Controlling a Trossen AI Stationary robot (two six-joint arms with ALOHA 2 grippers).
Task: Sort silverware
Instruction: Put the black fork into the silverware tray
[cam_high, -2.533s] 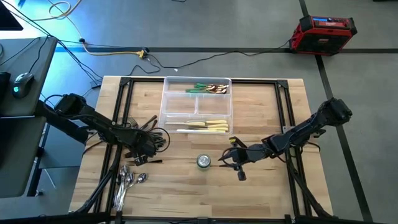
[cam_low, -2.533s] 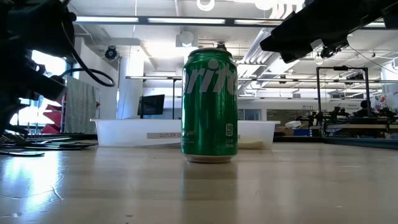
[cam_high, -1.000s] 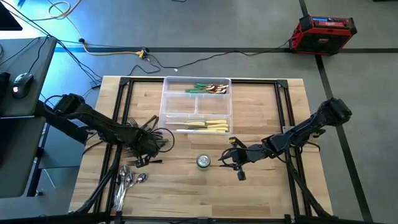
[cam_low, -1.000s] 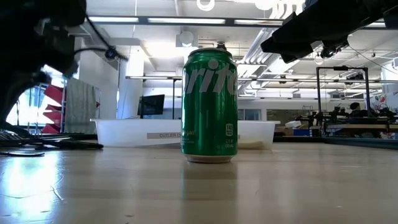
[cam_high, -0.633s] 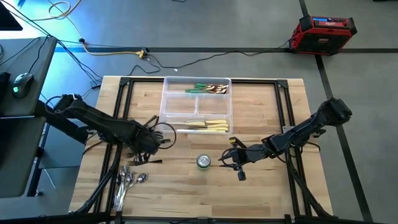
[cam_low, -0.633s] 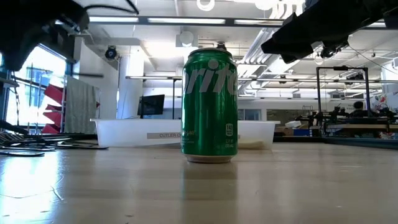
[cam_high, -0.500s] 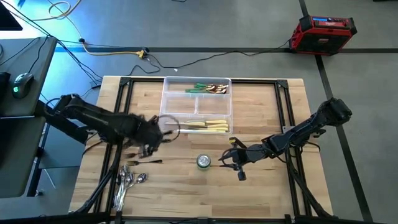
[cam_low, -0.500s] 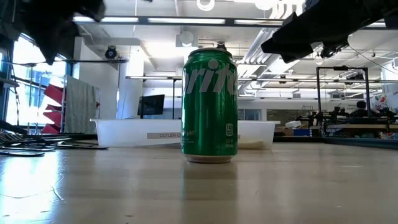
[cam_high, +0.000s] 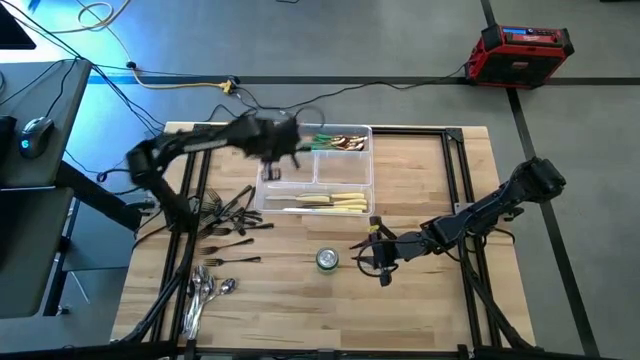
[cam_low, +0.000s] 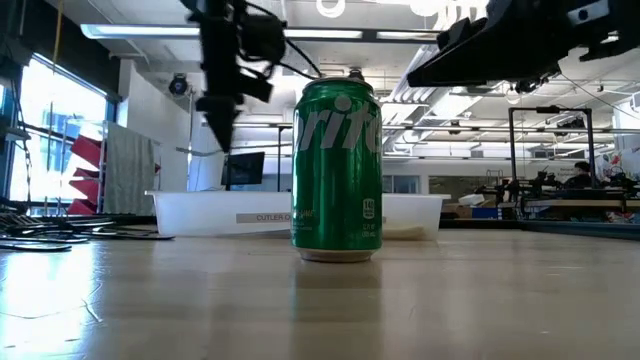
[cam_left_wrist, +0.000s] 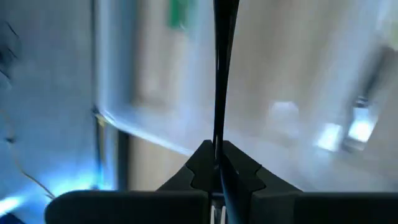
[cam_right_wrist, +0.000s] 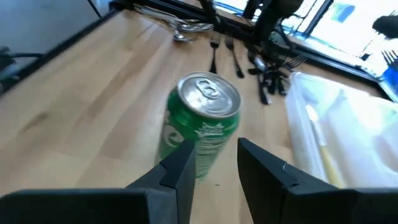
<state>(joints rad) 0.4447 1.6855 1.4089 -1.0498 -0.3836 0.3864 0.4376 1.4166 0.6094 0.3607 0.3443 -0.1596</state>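
My left gripper (cam_high: 270, 166) hangs over the left side of the clear divided tray (cam_high: 280, 172), shut on a slim dark fork (cam_left_wrist: 219, 81). It also shows in the low view (cam_low: 221, 122), pointing down. More dark forks (cam_high: 226, 214) lie in a heap on the table left of the tray. Shiny spoons (cam_high: 205, 290) lie near the front left. Green-handled pieces (cam_high: 328, 142) and cream-handled knives (cam_high: 335, 203) lie in the tray. My right gripper (cam_right_wrist: 216, 149) is open and empty, just right of the green can (cam_high: 327, 260). My left gripper pinches the fork's thin shaft (cam_left_wrist: 218, 140) between its two shut fingers. The fork sticks out to the side of the fingertips, crosswise to them. The fingers point down, and the fork lies roughly level across their tips, clear of the tray and table. Which end they hold, I cannot tell.
The green can (cam_low: 336, 170) stands upright in the table's middle front, close in front of the low camera. Black frame rails (cam_high: 455, 190) run along the table's sides. Cables lie on the floor beyond the far edge.
My left gripper has risen from the heap of forks and swung fast toward the far edge and the right, to above the tray's left side. It carries one dark fork, now lifted clear. The other forks stay on the table.
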